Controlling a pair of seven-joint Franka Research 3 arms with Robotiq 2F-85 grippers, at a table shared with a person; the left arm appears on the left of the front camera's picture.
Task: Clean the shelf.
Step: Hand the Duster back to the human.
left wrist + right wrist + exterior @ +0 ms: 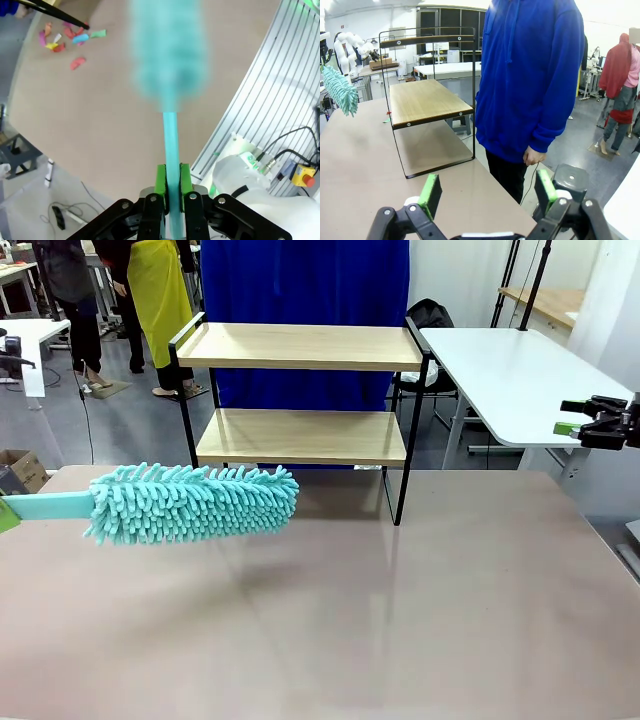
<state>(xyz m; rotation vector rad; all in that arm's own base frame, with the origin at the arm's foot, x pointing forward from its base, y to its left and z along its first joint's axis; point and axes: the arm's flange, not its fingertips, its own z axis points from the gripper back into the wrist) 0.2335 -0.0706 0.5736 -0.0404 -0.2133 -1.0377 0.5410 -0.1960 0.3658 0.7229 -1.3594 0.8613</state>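
The shelf (300,390) stands at the table's far middle, two light wood boards in a thin black frame. In the right wrist view the shelf (427,100) is seen from its end. A fluffy teal duster (190,502) hovers above the table, left of and in front of the shelf, its flat handle running to the left edge. My left gripper (172,177) is shut on that handle, with the duster head (167,50) blurred beyond it. My right gripper (570,417) hangs open and empty off the table's right side; its green pads (430,192) stand wide apart.
A person in a blue hoodie (530,75) stands just behind the shelf. Several coloured paper scraps (65,40) lie on the brown table (400,620) beside a shelf leg. A white table (510,370) stands at the back right.
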